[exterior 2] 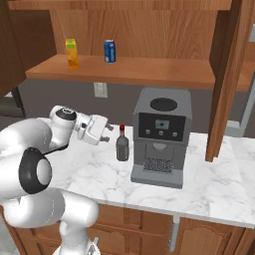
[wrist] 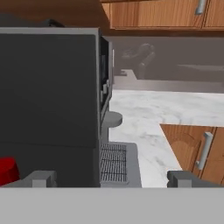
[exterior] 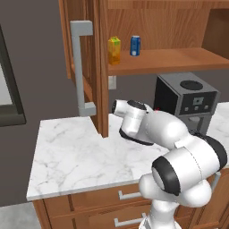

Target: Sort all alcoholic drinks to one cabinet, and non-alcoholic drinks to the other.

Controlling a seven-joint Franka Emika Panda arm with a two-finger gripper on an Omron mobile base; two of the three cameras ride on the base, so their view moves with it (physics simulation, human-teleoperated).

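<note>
Drinks count: one juice carton (exterior 2: 72, 53) and one blue soda can (exterior 2: 110, 51) up on the cabinet shelf (exterior 2: 149, 72), one grey red-capped bottle (exterior 2: 122, 144) on the counter (exterior 2: 209, 184) beside the coffee machine (exterior 2: 162, 137). Pincer (exterior 2: 105, 133) hangs wide open just beside that bottle, holding nothing.

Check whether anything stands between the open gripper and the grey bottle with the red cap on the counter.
Nothing visible does. The gripper is open just left of the grey bottle, with only bare marble counter between them. The coffee machine stands on the bottle's far side, to its right.
</note>
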